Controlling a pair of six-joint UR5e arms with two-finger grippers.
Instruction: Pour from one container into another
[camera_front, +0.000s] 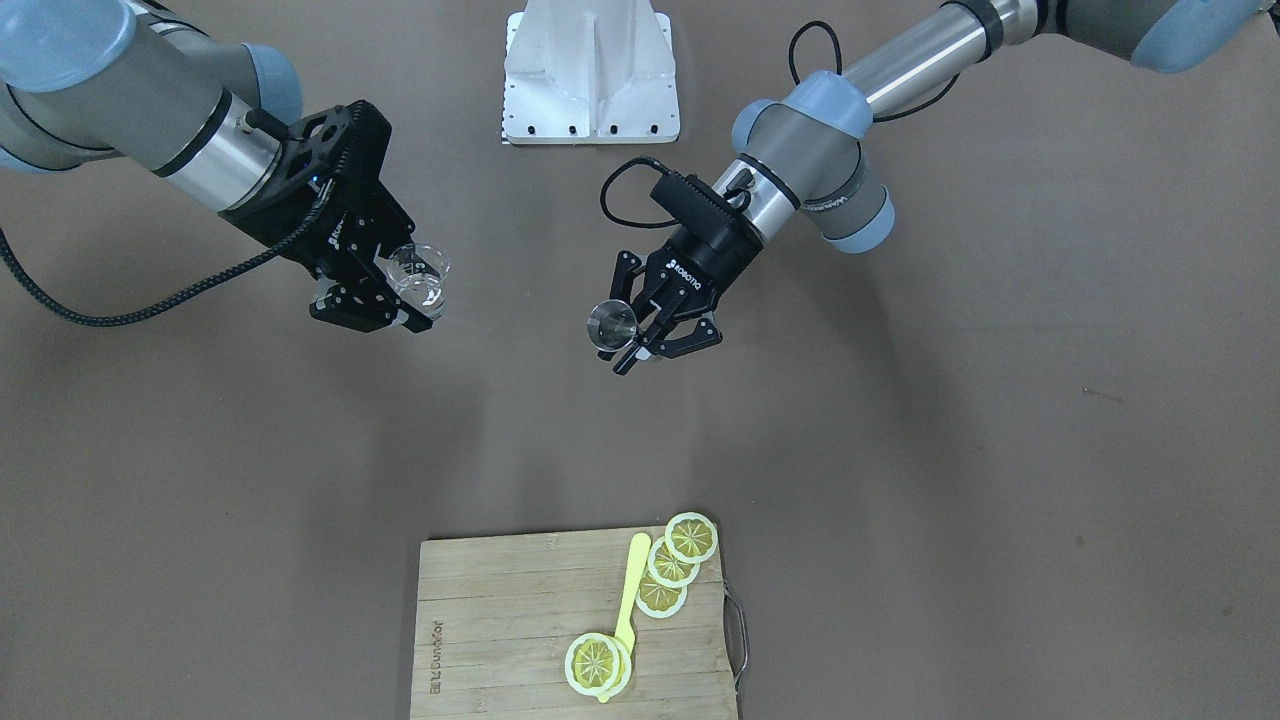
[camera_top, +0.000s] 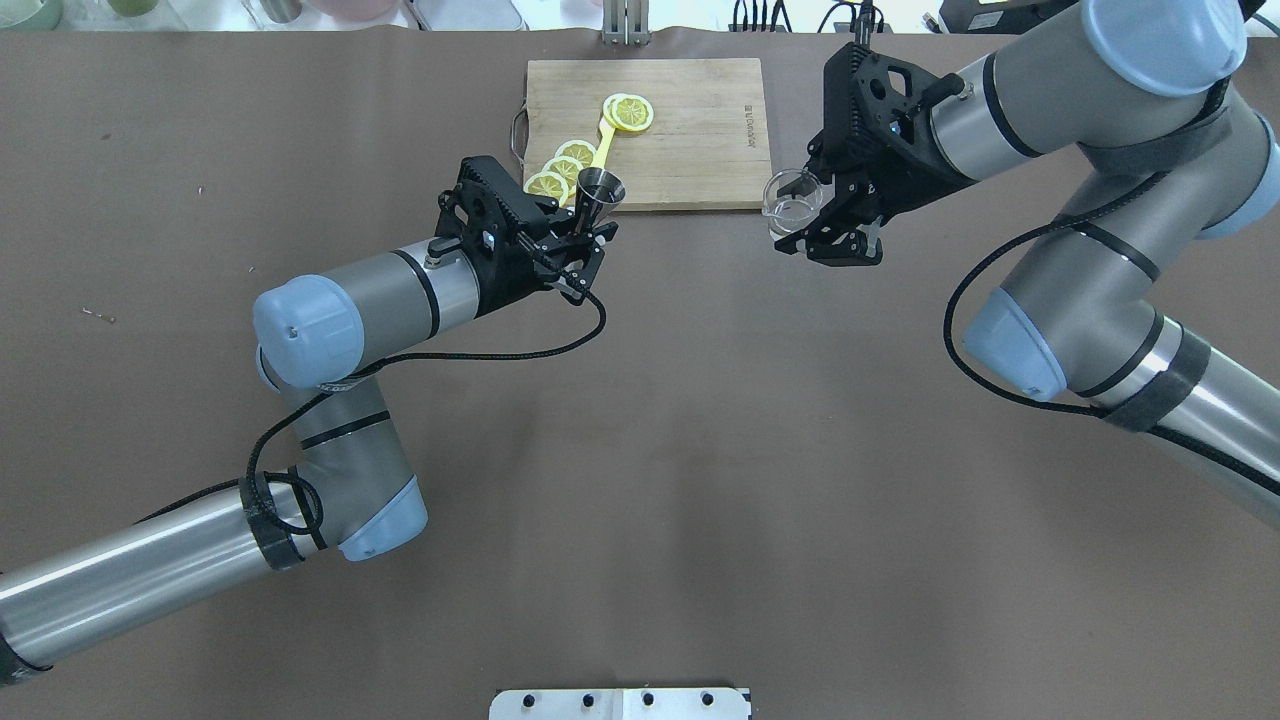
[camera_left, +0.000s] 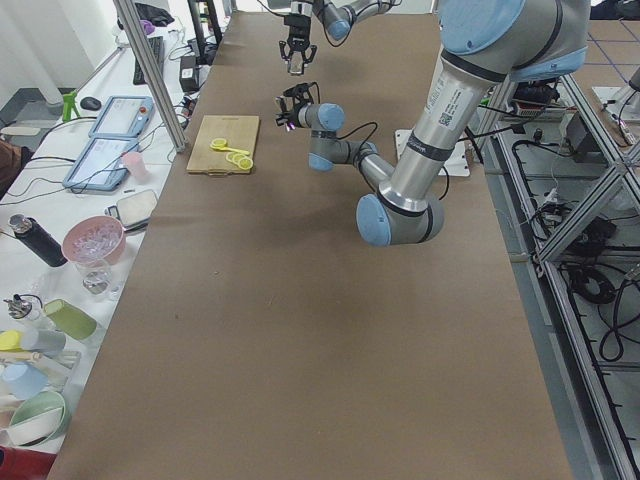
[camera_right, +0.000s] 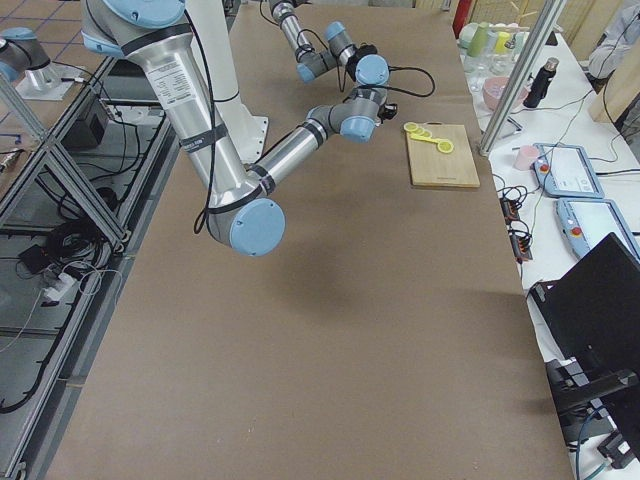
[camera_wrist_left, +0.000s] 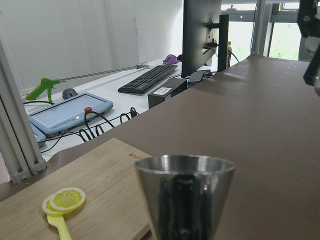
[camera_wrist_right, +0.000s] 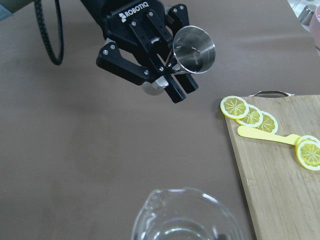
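My left gripper is shut on the stem of a metal jigger, held roughly upright above the table. In the front view the jigger sits at that gripper. My right gripper is shut on a clear glass beaker, also lifted and upright. The beaker shows a little clear liquid. A wide gap separates the two containers. The right wrist view has the beaker rim below and the jigger beyond it. The jigger fills the left wrist view's bottom.
A wooden cutting board lies at the table's far edge with several lemon slices and a yellow pick. The white robot base is at the near edge. Cups and bottles stand on a side bench.
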